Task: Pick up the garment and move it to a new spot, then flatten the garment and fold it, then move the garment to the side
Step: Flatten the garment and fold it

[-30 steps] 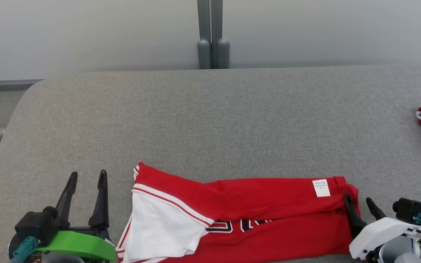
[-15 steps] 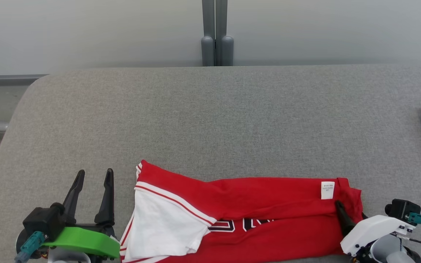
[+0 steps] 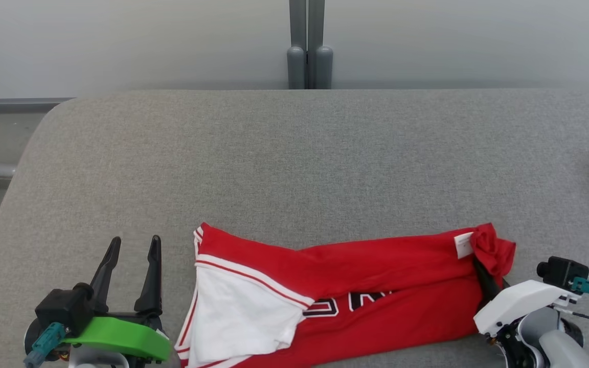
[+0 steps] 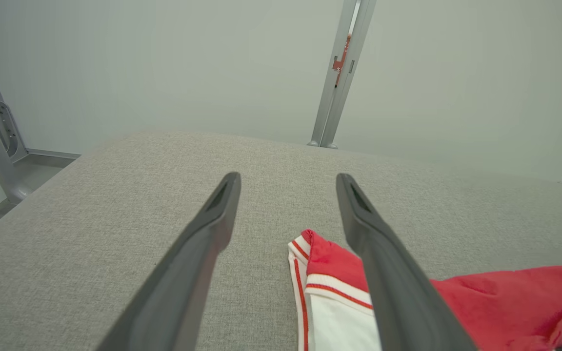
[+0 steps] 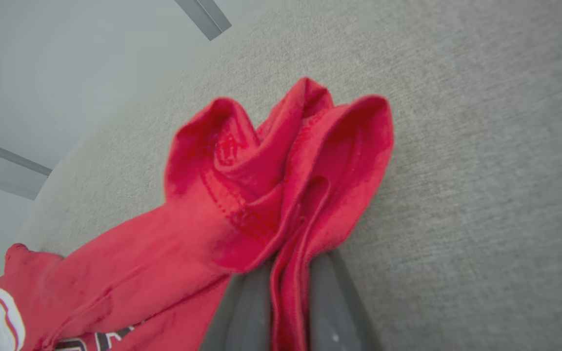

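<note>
On the near edge of a grey fabric-covered surface (image 3: 294, 163) lies a folded red jersey with a white sleeve and striped trim (image 3: 376, 291), stretched sideways. At its right end, the white-cased right hand (image 3: 481, 268) is clamped on a bunched, raised corner of red cloth. The green-cased left hand (image 3: 136, 243) sits just left of the sleeve, fingers apart, holding nothing.
</note>
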### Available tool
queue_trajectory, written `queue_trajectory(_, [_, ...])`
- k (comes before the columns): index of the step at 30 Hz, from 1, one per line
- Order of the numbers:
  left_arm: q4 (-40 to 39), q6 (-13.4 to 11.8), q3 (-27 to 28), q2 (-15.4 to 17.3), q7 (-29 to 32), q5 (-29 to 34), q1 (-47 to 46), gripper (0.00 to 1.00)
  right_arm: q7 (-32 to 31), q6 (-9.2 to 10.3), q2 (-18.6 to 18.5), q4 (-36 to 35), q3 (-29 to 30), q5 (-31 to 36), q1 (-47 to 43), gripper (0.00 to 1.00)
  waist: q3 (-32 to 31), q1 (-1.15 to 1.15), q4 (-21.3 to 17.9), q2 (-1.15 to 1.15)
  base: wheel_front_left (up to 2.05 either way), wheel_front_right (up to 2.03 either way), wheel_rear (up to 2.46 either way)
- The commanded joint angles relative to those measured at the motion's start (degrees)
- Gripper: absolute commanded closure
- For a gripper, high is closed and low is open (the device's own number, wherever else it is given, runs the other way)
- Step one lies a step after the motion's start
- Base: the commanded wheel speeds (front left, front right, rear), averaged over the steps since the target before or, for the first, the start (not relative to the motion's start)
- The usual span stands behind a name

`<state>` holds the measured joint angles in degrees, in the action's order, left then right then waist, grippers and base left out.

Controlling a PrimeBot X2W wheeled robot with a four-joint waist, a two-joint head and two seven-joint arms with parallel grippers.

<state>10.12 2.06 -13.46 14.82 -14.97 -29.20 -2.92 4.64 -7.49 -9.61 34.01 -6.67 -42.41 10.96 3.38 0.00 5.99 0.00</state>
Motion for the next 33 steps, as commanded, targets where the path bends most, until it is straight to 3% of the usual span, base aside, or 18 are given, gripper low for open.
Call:
queue_trajectory(1, [0.2, 0.2, 0.0, -0.3, -0.3, 0.1, -0.1, 0.00, 0.7, -0.01, -1.5, -0.2, 0.6, -0.7, 0.9, 1.00, 0.1, 0.00, -0.4, 0.00, 0.00, 0.00, 0.00])
queue_trajectory(9, [0.5, 0.5, -0.1, -1.2, -0.3, 0.3, -0.2, 0.00, 2.0, -0.01, -8.8, -0.1, 4.3, 0.0, 3.3, 1.00, -0.2, 0.00, -2.3, 0.00, 0.00, 0.00, 0.00])
queue_trajectory(15, [0.3, 0.4, 1.3, -1.8, -0.3, 0.5, 0.7, 0.00, -0.7, -0.02, -9.3, -7.6, 4.5, 2.9, 2.7, 1.00, -1.6, 0.00, -2.7, 0.00, 0.00, 0.00, 0.00])
queue_trajectory(26, [-1.0, -0.3, 4.7, -1.1, -0.3, 1.0, 3.0, 0.00, -12.4, -0.02, 1.5, -29.5, -1.2, 5.2, -5.0, 1.00, -2.9, 0.00, -0.4, 0.00, 0.00, 0.00, 0.00])
queue_trajectory(33, [-0.5, 0.3, 3.2, -1.5, 0.1, 1.5, 0.5, 0.00, -14.8, -0.02, 5.8, -29.2, -7.2, 2.9, -5.3, 1.00, -1.4, 0.00, 5.0, 0.00, 0.00, 0.00, 0.00])
